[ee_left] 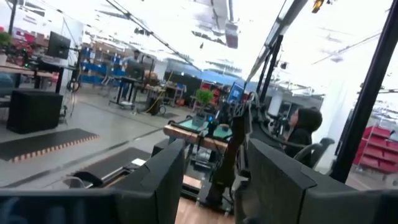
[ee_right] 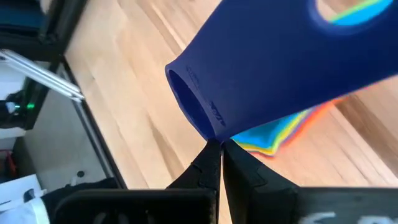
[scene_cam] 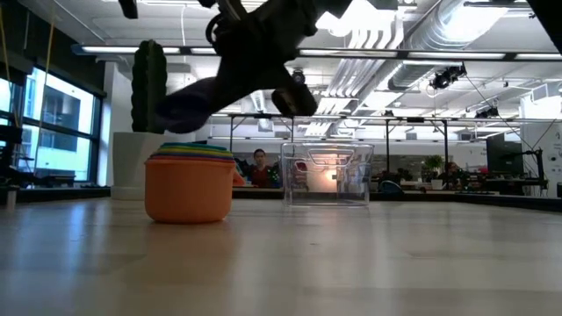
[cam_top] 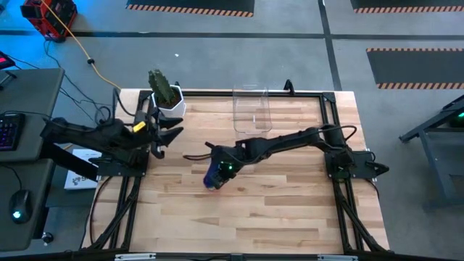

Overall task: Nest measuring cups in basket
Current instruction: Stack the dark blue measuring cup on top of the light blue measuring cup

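- From overhead I have the right gripper [cam_top: 215, 176] out over the middle of the table [cam_top: 275, 210], its arm stretched in from the right side.
- Its jaws are pinched tight on the rim of the dark blue cup [ee_right: 280, 62]; in the right wrist view the two fingertips [ee_right: 211, 163] meet at the edge of the cup's mouth, and the cup is tilted on its side.
- Just under that cup sits the stack of nested cups [scene_cam: 189, 183]: the orange cup [scene_cam: 188, 195] on the outside at the bottom, with yellow, green and light blue rims showing above it (the low view gives me the best look). In the right wrist view the coloured rims [ee_right: 283, 134] fan out beneath the dark blue cup.
- I cannot tell whether the dark blue cup touches the stack or hangs just above it.
- The basket [cam_top: 251, 109] stands upright at the far edge of the table, well apart from the stack, with no cup in it.
- The left gripper [cam_top: 165, 134] is parked at the table's left edge, near the white pot with the cactus [cam_top: 165, 93]; its jaws stand apart and hold nothing.
- A person [ee_left: 303, 127] sits in the room beyond, seen in the left wrist view.
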You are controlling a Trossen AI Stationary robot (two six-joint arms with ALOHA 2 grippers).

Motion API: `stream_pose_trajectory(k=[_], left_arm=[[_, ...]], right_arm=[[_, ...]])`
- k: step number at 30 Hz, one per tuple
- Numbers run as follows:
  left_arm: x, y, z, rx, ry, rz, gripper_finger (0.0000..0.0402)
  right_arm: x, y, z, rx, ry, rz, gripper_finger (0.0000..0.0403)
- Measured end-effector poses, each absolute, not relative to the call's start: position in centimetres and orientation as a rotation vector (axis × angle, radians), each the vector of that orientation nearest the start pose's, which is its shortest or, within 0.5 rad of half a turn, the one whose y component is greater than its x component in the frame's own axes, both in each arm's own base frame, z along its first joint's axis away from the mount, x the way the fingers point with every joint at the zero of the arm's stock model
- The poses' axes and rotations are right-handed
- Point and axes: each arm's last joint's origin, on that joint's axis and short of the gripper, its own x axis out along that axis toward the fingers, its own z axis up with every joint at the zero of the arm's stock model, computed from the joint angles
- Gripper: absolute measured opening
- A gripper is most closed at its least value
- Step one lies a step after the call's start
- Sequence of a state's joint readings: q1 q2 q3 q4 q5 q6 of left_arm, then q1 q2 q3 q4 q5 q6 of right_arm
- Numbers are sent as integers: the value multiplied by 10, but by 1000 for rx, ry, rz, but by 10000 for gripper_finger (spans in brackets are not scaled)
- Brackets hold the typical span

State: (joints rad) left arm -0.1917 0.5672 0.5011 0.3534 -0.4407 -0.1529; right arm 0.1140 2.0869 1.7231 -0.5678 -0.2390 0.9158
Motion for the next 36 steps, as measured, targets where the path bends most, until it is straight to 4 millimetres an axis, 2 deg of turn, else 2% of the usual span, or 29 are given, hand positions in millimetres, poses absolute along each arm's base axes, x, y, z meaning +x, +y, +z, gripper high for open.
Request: stream_pose_trajectory(k=[6, 10, 26, 29, 36], left_arm=[[130, -13, 317, -261, -304, 223, 168], [130, -13, 317, -262, -300, 223, 168], [132, -13, 316, -261, -297, 223, 168], [132, -13, 316, -267, -298, 222, 168], [132, -13, 316, -269, -298, 222, 168]], right_arm=[[450, 55, 221, 904, 1079, -148, 0], [452, 56, 223, 920, 1069, -104, 0], [452, 54, 222, 886, 1057, -112, 2], [452, 54, 221, 875, 1046, -134, 21], [451, 53, 220, 860, 1053, -153, 96]])
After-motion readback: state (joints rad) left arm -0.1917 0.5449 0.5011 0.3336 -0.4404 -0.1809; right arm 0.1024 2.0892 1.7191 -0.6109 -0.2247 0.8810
